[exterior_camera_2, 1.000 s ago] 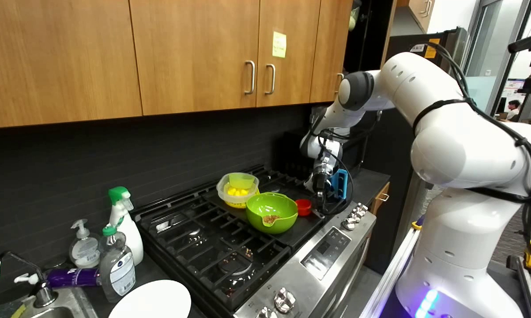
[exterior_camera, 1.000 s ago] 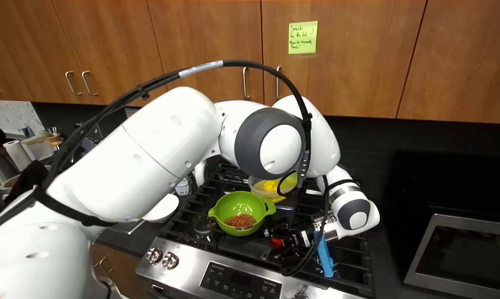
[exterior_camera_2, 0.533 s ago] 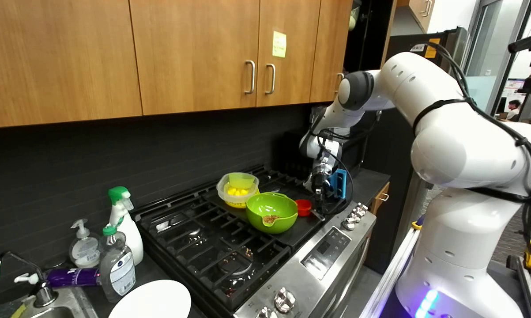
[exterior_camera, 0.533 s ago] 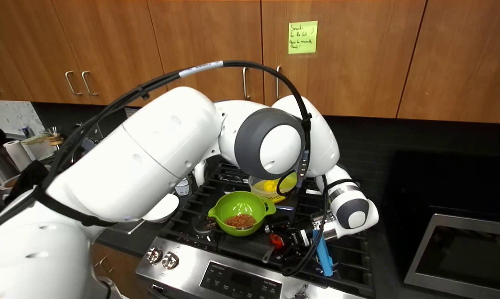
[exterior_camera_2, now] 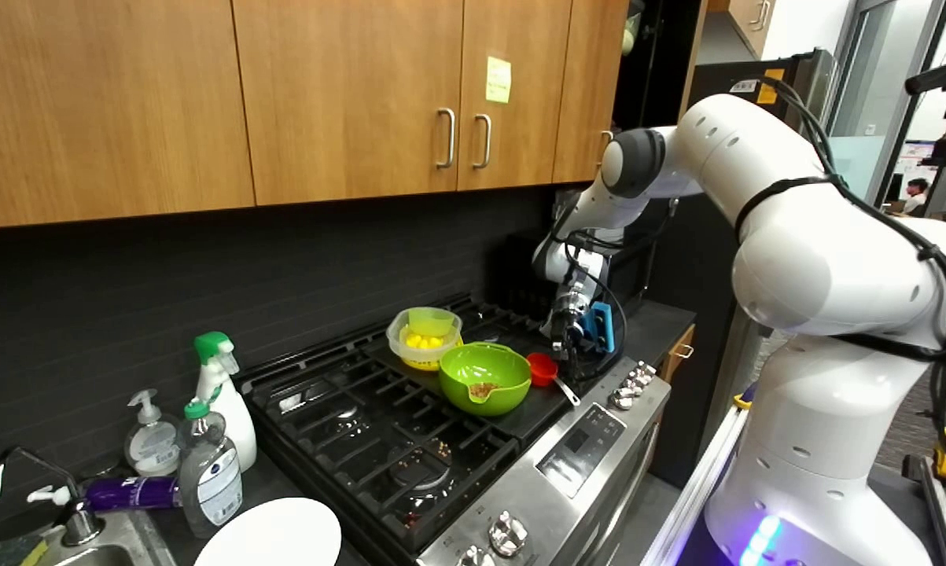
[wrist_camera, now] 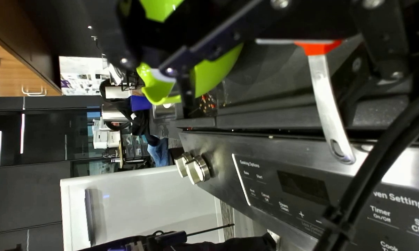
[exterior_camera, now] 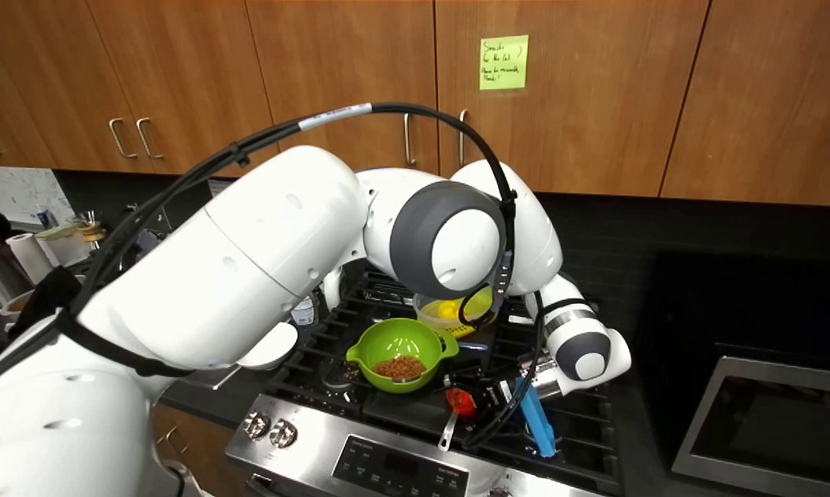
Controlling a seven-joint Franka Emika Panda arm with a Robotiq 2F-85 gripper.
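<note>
Gripper [exterior_camera_2: 565, 353] spread wide at red measuring cup [exterior_camera: 461, 402].
In an exterior view, cup's handle [exterior_camera: 448, 433] at 7 o'clock, green mixing bowl [exterior_camera: 397, 338] at 10.

A red, metal-handled cup [exterior_camera_2: 542, 371] sits on the stovetop [exterior_camera_2: 362, 448].

A stove [exterior_camera_2: 378, 424] with bowl [exterior_camera_2: 476, 364], tub [exterior_camera_2: 399, 343] and cup [exterior_camera_2: 541, 374]

In an exterior view the bowl holds grains [exterior_camera_2: 482, 390]; the tub sits behind it to the left, the cup just right, its handle [exterior_camera_2: 567, 392] toward the stove's front edge. On the counter [exterior_camera_2: 272, 475] to the left, bottles [exterior_camera_2: 209, 481] are behind a dish [exterior_camera_2: 272, 536], the sink [exterior_camera_2: 138, 534] farther left.
</note>
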